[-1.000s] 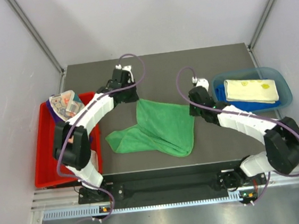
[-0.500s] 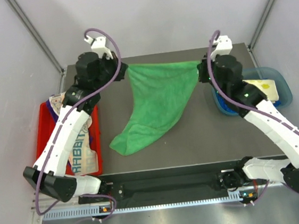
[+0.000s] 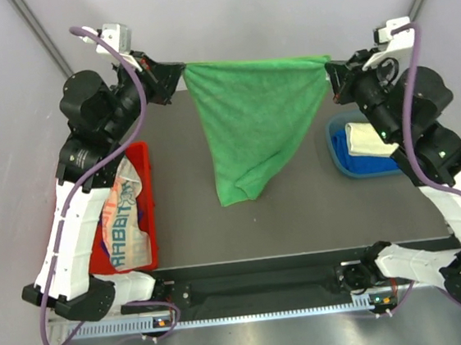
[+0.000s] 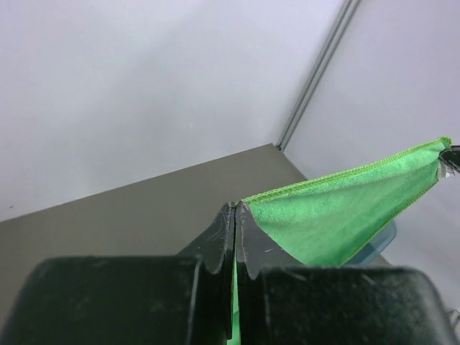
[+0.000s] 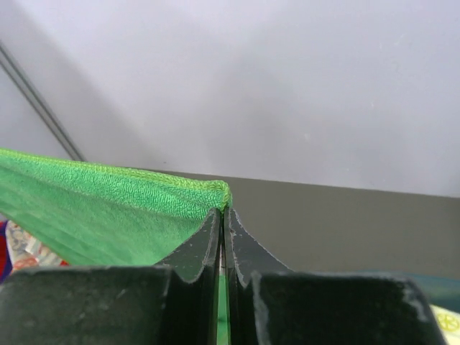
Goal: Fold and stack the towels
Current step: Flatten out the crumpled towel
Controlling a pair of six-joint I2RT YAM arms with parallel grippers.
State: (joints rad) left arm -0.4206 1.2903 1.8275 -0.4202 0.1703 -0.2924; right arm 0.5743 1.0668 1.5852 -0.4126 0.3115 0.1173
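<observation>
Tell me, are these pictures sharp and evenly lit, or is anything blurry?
Top external: soft even light, no glare, green towel crisp. Left wrist: the left end effector is dark and slightly soft up close; towel weave sharp. Right wrist: same for the right end effector.

Towel (image 3: pixel 251 129) hangs between left hand (image 3: pixel 179 69) and right hand (image 3: pixel 329 68), above table (image 3: pixel 317 213).

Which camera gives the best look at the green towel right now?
The top external view: it shows the whole green towel stretched between the left gripper and right gripper, hanging down to a point. The left wrist view shows only the top edge with both pinched corners and part of the towel below; the right wrist view shows only the corner pinched in its own gripper and part of the top edge.
</observation>
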